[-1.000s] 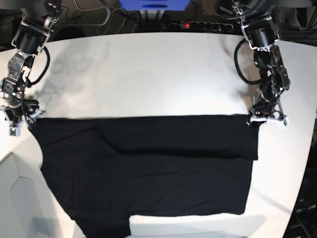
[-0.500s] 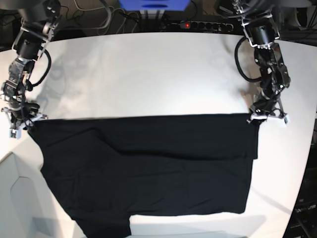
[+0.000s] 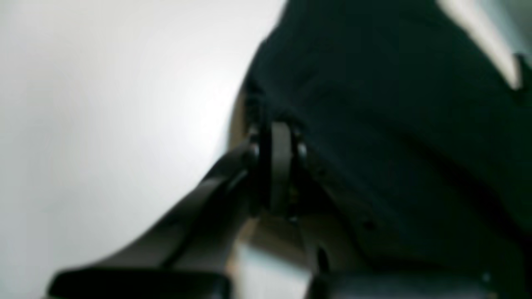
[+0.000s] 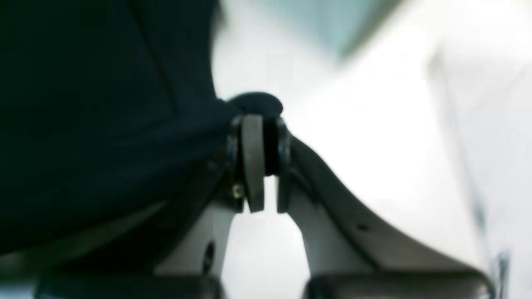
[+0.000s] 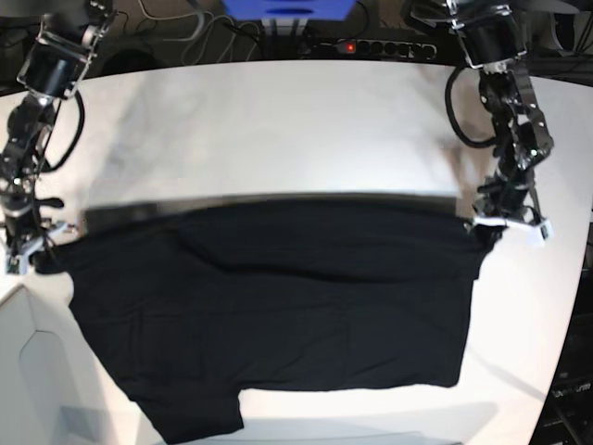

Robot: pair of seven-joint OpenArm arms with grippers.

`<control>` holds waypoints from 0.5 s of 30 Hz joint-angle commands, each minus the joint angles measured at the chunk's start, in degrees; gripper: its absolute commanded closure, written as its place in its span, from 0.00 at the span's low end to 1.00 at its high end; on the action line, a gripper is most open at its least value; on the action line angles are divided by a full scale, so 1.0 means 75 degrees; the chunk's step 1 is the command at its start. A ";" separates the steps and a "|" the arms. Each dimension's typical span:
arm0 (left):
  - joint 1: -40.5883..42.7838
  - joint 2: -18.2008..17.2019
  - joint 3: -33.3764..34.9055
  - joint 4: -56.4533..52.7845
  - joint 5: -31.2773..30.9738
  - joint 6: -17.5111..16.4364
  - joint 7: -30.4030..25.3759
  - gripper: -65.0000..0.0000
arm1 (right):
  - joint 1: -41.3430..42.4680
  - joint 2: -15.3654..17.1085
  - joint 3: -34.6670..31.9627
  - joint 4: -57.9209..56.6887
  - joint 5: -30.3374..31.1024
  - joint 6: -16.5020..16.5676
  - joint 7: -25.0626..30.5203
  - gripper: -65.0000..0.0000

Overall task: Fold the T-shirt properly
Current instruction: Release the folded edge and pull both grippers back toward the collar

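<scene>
The large plain black cloth T-shirt lies spread across the table, its far edge lifted and blurred.

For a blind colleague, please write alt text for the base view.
A black T-shirt lies spread on a white table, pinched at its two far corners by the left gripper and the right gripper.

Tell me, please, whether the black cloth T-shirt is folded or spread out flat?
Partly folded: the black cloth T-shirt shows a doubled band along its far edge, the rest flat on the white table.
</scene>
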 commanded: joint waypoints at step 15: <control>-0.1441 -0.0352 -0.0486 0.0278 -0.0005 -0.0011 0.0209 1.00 | 0.2289 0.0213 -0.0500 0.0515 -0.0019 -0.0063 -0.1026 1.00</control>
